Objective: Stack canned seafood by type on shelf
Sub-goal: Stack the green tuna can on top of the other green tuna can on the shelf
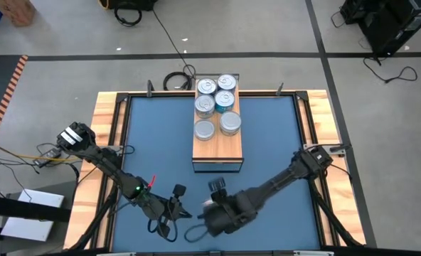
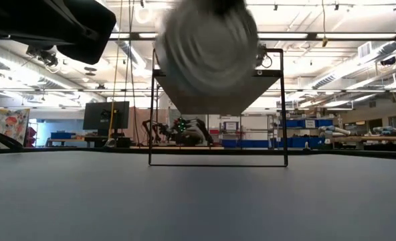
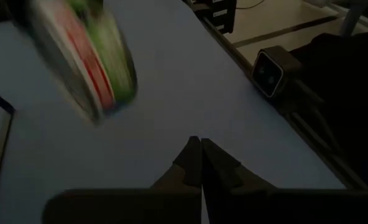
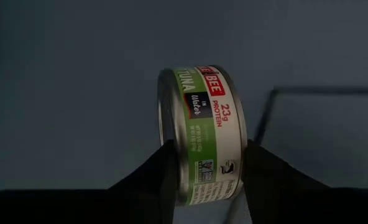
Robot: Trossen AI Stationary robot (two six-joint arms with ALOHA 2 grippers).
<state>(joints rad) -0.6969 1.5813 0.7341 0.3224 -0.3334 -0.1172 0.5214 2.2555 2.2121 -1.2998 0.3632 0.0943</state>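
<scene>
1. Step in hand: the right claw is clamped on a tuna tin with a green-and-red label, one finger on each flat end, so that the tin stands on edge. The low view shows the tin clear of the worktop, so the step is judged to be the lift after pick-up.
2. Location of the tin: near the front edge of the worktop, well apart from the shelf.
3. State of the shelf: six tins occupy its far part in two columns; some have teal sides. The near part of the wooden top is bare.
4. Next move, as a judgement: carry the tin to the shelf, turn it flat, and set it down with tins of its own type.
5. Right arm pose: it reaches in from the right side, stretched low toward the front centre.
6. Left arm: it waits at the front left, the left claw closed and empty.
</scene>
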